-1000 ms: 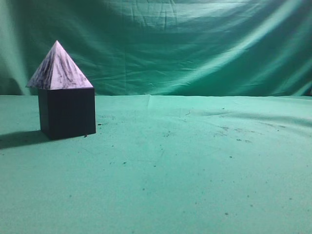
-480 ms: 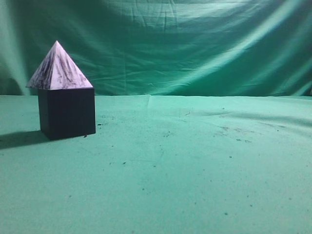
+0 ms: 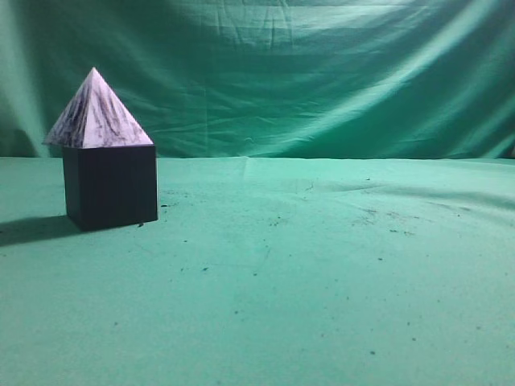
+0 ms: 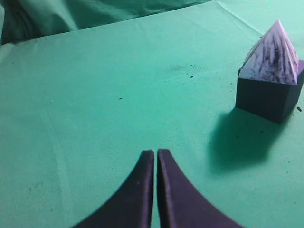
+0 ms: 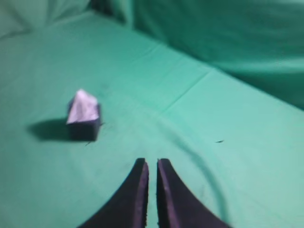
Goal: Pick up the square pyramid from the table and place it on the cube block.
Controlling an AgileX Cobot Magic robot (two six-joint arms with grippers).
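Observation:
The white, dark-streaked square pyramid (image 3: 98,112) sits upright on top of the dark cube block (image 3: 111,186) at the left of the table. Both also show in the left wrist view, pyramid (image 4: 273,54) on cube (image 4: 267,99), and small in the right wrist view, pyramid (image 5: 81,106) on cube (image 5: 86,128). My left gripper (image 4: 156,153) is shut and empty, held over bare cloth well to the left of the stack. My right gripper (image 5: 151,162) is shut and empty, far from the stack. Neither gripper shows in the exterior view.
A green cloth (image 3: 322,265) covers the table and hangs as a backdrop (image 3: 322,72) behind it. Small dark specks dot the cloth. The cube casts a shadow (image 3: 32,229) to its left.

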